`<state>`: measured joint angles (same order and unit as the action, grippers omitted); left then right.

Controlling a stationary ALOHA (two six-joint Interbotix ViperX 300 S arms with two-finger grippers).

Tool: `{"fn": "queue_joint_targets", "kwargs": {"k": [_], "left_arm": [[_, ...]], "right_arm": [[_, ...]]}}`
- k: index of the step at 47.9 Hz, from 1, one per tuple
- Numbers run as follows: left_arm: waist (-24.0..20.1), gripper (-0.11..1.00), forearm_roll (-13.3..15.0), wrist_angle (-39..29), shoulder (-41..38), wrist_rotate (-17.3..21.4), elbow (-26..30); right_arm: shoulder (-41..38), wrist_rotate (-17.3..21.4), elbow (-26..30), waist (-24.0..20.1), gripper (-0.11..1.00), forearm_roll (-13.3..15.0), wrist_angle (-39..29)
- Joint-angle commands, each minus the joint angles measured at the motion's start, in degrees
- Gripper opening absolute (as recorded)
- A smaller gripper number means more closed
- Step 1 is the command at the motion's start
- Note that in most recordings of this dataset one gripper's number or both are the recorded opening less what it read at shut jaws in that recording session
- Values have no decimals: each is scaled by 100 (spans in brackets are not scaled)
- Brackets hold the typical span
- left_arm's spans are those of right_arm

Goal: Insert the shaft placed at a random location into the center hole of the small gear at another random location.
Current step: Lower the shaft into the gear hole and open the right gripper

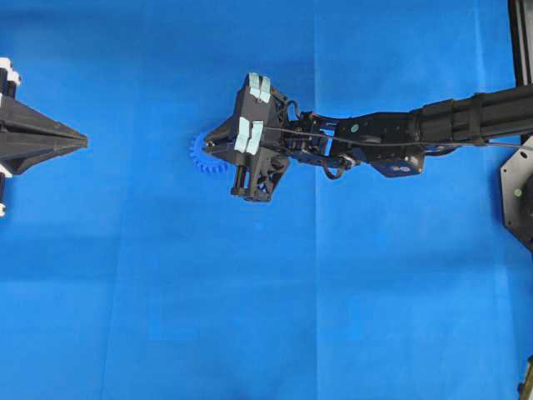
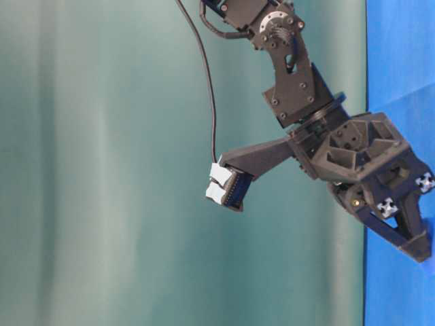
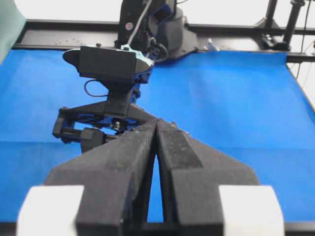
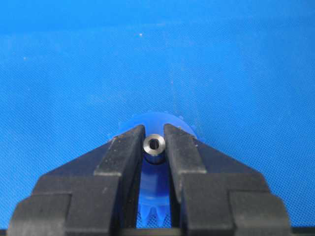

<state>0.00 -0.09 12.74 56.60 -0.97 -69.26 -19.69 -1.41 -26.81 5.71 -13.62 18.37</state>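
Note:
My right gripper (image 4: pixel 154 130) is shut on the shaft (image 4: pixel 154 144), a small silvery pin seen end-on between the fingertips. It is held upright directly over the small gear (image 4: pixel 156 189), whose blue teeth show between and beyond the fingers. The center hole is hidden under the shaft. In the overhead view the right gripper (image 1: pixel 210 147) covers only the upper right part of the small gear (image 1: pixel 200 158), and its left and bottom teeth show. My left gripper (image 1: pixel 82 140) rests at the far left, shut and holding nothing, with its fingers (image 3: pixel 170 140) pointing at the right arm.
Blue cloth (image 1: pixel 166 292) covers the whole table. The right arm (image 1: pixel 433 121) reaches in from the right edge. A black frame part (image 1: pixel 518 196) stands at the right border, and black rails (image 3: pixel 236 29) run along the far edge.

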Motion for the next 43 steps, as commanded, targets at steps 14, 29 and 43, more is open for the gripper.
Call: {"fn": "queue_joint_targets", "kwargs": {"k": [14, 29, 43], "left_arm": [[0, 0, 9, 26, -18, 0, 62], [0, 0, 9, 26, -18, -9, 62], [0, 0, 0, 35, -18, -70, 62]], "right_arm": [[70, 18, 62, 26, 33, -53, -70], [448, -26, -26, 26, 80, -35, -70], [1151, -26, -281, 26, 78, -26, -88]]}}
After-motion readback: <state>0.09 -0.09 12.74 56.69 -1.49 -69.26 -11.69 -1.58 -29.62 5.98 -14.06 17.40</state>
